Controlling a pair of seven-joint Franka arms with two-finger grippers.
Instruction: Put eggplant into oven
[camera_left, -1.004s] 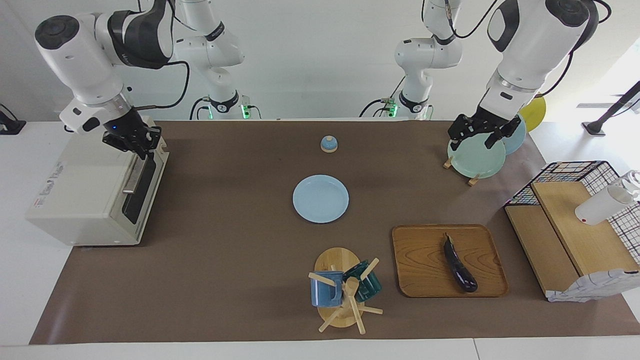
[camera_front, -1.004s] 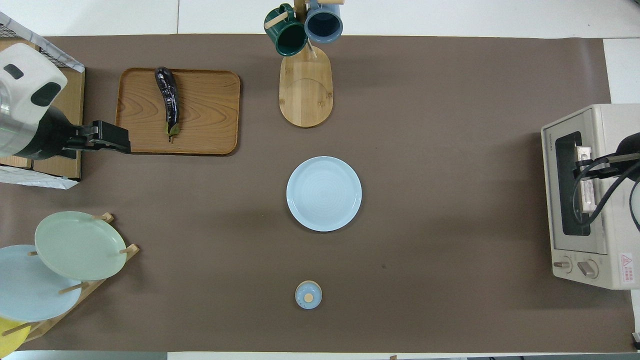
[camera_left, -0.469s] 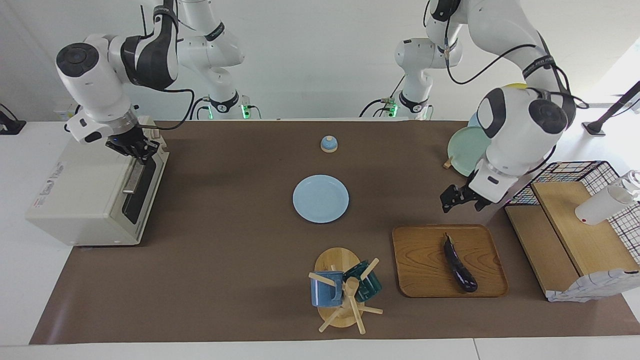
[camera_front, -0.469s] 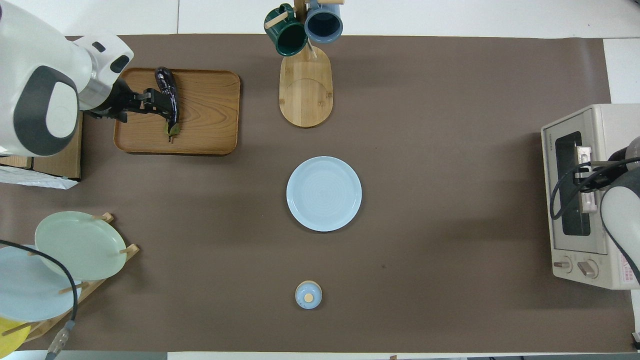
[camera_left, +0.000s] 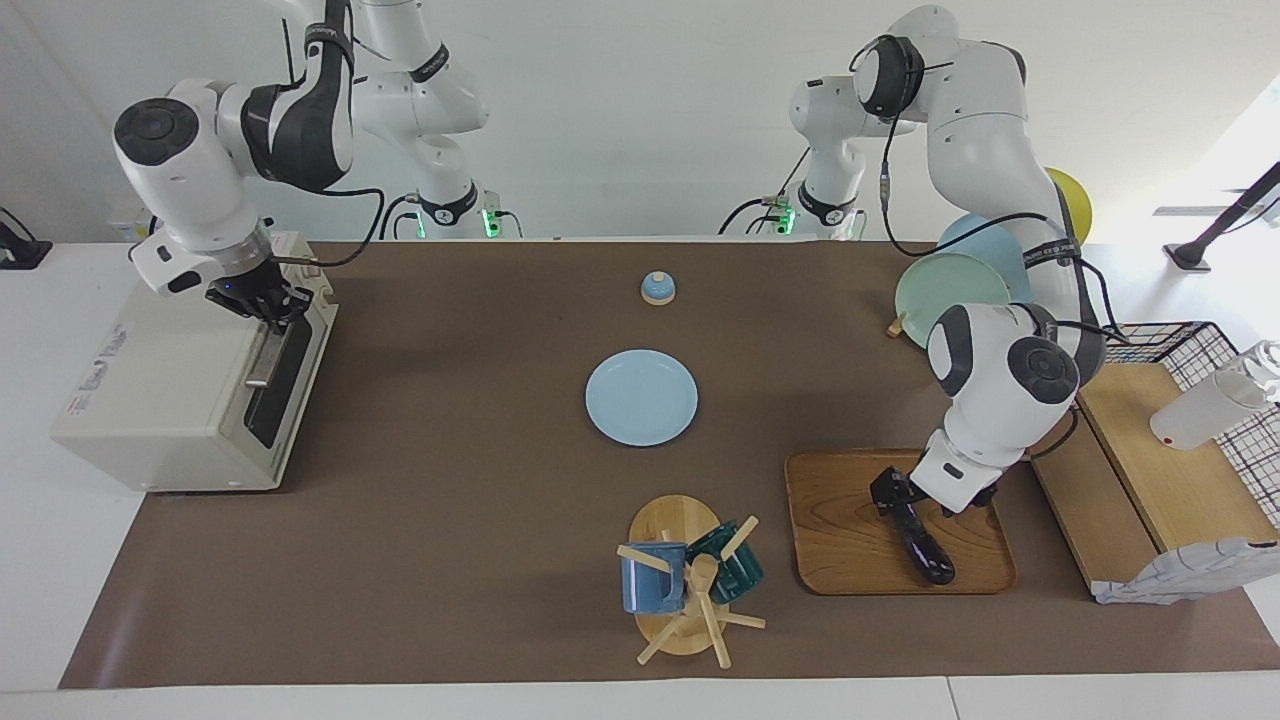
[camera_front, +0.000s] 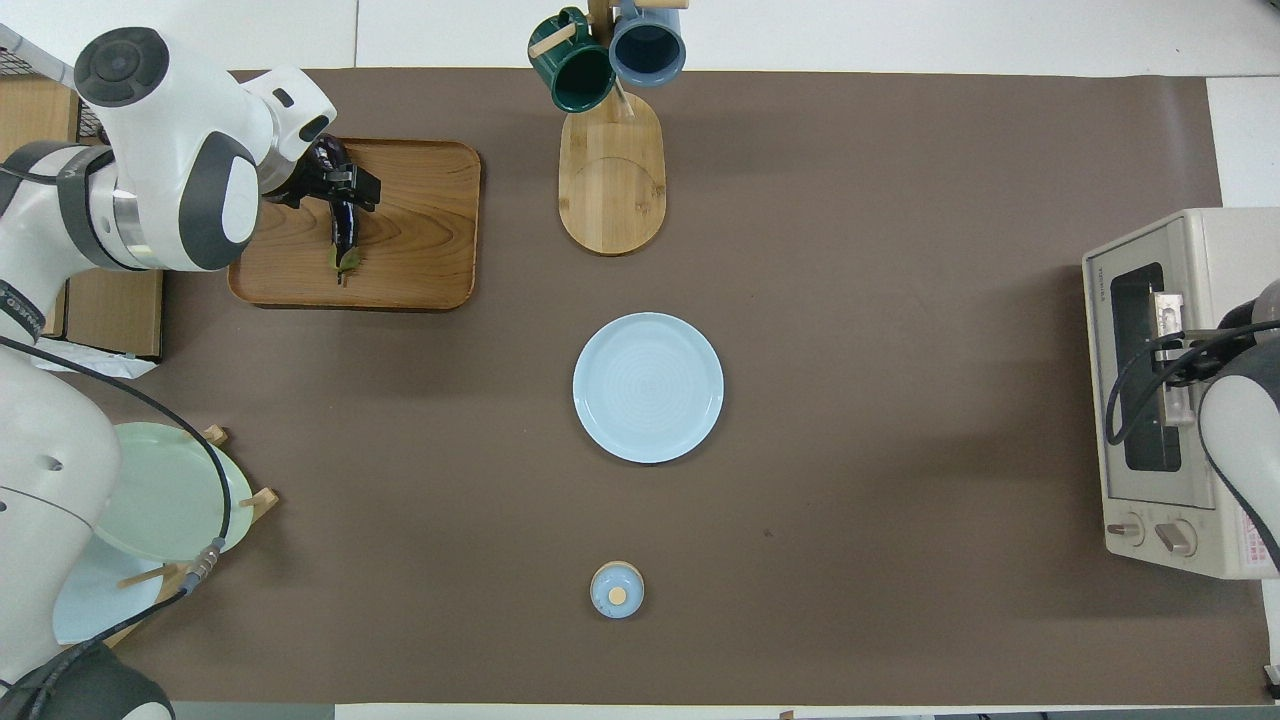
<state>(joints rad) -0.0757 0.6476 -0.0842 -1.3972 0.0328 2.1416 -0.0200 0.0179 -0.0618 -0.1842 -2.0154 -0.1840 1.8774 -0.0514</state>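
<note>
While the eggplant (camera_left: 922, 545) lies on the wooden tray (camera_left: 840, 530) | left gripper (camera_left: 897, 500) spread wide over its stem half | right gripper (camera_left: 268, 306) pinched on the handle (camera_left: 262, 362) of the oven (camera_left: 160, 390), door up.

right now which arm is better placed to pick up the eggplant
Left. Its open claw is already down at the eggplant on the wooden tray; the right claw is shut at the oven door handle.

The left gripper (camera_left: 897, 503) hangs over the eggplant (camera_left: 922, 545) on the tray (camera_left: 845, 530); the right gripper (camera_left: 262, 303) sits at the oven (camera_left: 160, 400) handle.
</note>
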